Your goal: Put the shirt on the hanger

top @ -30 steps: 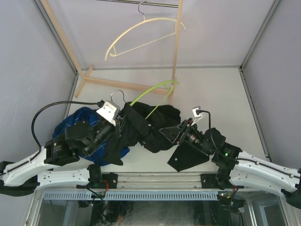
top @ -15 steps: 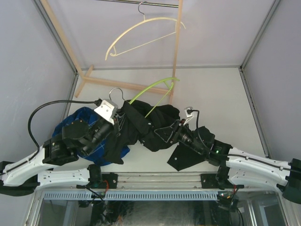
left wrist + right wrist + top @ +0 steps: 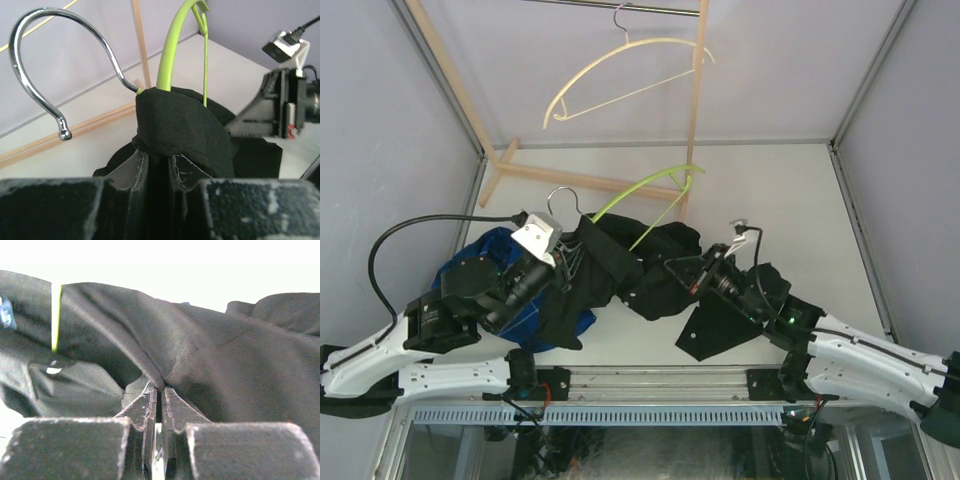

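The left gripper point(image 3: 159, 162) pinches the black shirt point(image 3: 185, 125) where it drapes over the neck of the lime-green hanger point(image 3: 169, 55). The right gripper point(image 3: 159, 392) is squeezed tight on a fold of the shirt, which is held up off the table point(image 3: 770, 190).

Premises identified as a robotics laboratory test cell, not a domestic room. The white desk point(image 3: 790, 190) is enclosed on three sides by plain grey panels point(image 3: 380, 120) held in metal corner struts point(image 3: 868, 70). Two white-and-black robot arms, the left arm point(image 3: 410, 370) and the right arm point(image 3: 880, 350), are bolted to an aluminium rail point(image 3: 650, 378) at the near edge. A black cable point(image 3: 377, 258) is left exposed in a loop. A small camera point(image 3: 285, 46) is mounted on one wrist. A bare wooden rack point(image 3: 696, 100) carrying a pale hanger point(image 3: 670, 40) is noted at the rear.
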`<action>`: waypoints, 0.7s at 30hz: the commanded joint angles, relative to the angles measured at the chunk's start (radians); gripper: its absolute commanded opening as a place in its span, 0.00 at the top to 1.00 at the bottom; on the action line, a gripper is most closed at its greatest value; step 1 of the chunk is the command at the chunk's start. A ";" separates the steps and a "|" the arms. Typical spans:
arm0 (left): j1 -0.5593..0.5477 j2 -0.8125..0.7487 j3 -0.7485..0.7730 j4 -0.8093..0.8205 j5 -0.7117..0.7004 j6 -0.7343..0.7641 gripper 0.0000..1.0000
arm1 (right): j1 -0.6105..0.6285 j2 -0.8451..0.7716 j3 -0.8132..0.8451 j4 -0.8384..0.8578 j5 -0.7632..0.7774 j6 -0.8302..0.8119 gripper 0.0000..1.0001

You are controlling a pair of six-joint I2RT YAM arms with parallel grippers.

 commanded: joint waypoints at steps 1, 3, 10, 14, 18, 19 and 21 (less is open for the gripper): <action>0.007 -0.042 0.022 0.093 0.095 -0.023 1.00 | -0.147 -0.058 0.018 -0.027 -0.071 -0.044 1.00; 0.006 -0.051 0.005 0.092 0.140 -0.028 1.00 | -0.233 -0.068 0.025 -0.038 -0.145 -0.050 1.00; 0.006 -0.081 -0.046 0.097 0.296 -0.035 1.00 | -0.468 -0.064 0.117 -0.127 -0.337 -0.143 1.00; 0.006 -0.091 -0.049 0.078 0.301 -0.032 1.00 | -0.558 -0.092 0.146 -0.173 -0.395 -0.174 1.00; 0.007 -0.100 -0.058 0.072 0.290 -0.031 1.00 | -0.613 -0.139 0.155 -0.215 -0.426 -0.192 1.00; 0.006 -0.100 -0.060 0.071 0.287 -0.032 1.00 | -0.619 -0.145 0.157 -0.224 -0.437 -0.199 1.00; 0.007 -0.100 -0.064 0.072 0.281 -0.031 1.00 | -0.621 -0.154 0.158 -0.235 -0.466 -0.217 1.00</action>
